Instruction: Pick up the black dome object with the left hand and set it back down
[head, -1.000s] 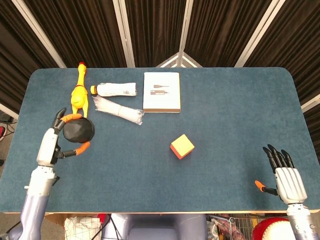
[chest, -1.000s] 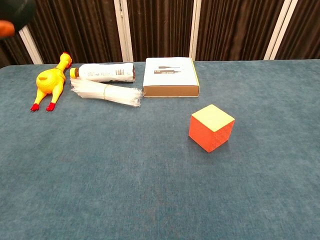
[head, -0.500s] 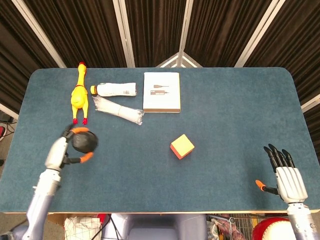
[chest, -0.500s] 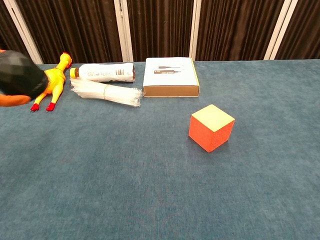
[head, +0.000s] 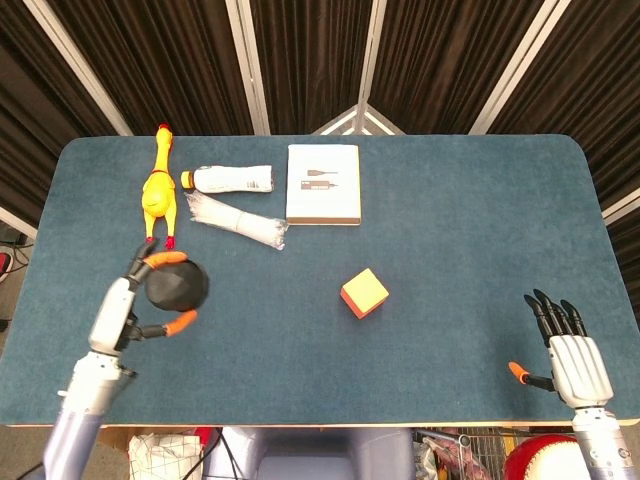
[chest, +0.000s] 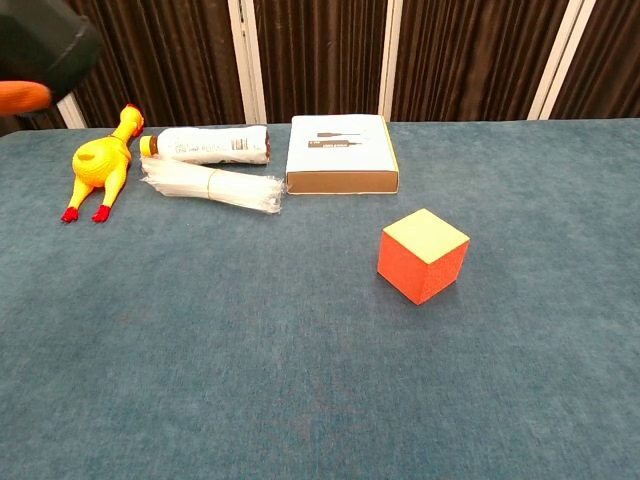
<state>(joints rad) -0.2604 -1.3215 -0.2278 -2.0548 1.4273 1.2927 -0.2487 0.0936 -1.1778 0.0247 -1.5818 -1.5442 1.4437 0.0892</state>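
The left hand (head: 128, 305) grips the black faceted dome object (head: 176, 287) between orange-tipped fingers, lifted above the blue table (head: 450, 220) near the yellow rubber chicken (head: 157, 192). The right hand (head: 570, 355) rests spread, holding nothing, at the table's near right edge.

Robot lab test bench — blue felt table (head: 450, 200), dark curtains (head: 310, 60) behind, assorted test props

A blue felt-covered table (head: 450, 220) carries everything. Toward eleven o'clock a yellow rubber chicken (head: 158, 189) lies lengthwise, with a white bottle (head: 230, 179) on its side just beside it and a clear plastic-wrapped bundle (head: 236, 220) touching the bottle's near side. At twelve o'clock lies a flat white box (head: 323, 184). Near the centre sits an orange cube (head: 364, 292), well apart from the rest.
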